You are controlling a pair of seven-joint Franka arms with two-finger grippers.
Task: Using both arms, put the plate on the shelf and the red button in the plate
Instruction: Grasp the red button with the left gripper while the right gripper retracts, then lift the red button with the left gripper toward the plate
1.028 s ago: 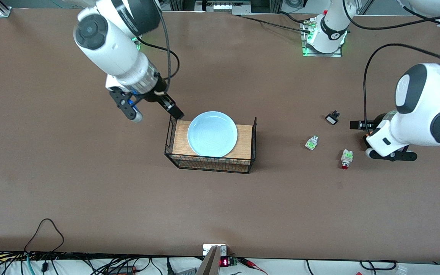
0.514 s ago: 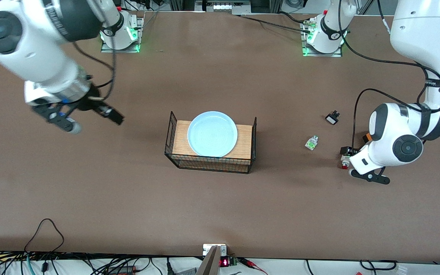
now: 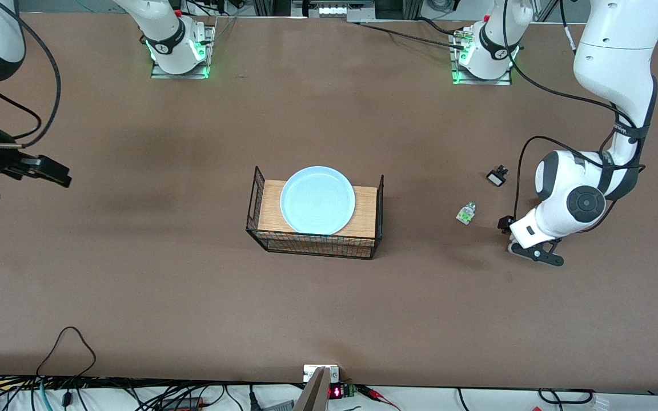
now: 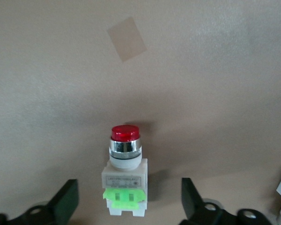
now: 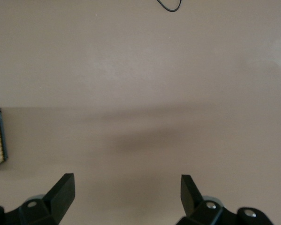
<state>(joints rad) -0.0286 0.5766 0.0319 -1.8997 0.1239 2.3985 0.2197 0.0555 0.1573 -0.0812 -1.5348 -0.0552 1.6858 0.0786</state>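
— Classification of premises?

— Robotics laboratory. Two white arms are bolted to metal base plates (image 3: 480, 68) with green indicator lights, along one edge of a brown table (image 3: 329, 308).

— Supporting evidence?

— Loose cables (image 3: 66, 365) trail over the table edge nearest the front camera, beside a small red digital readout (image 3: 335, 392). Aluminium framing (image 3: 329, 8) stands by the bases. No domestic furnishings observed.

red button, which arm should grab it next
Left. The left gripper is open right over the red button, fingers either side. The right gripper is open over bare table at the right arm's end; the plate already sits on the rack.
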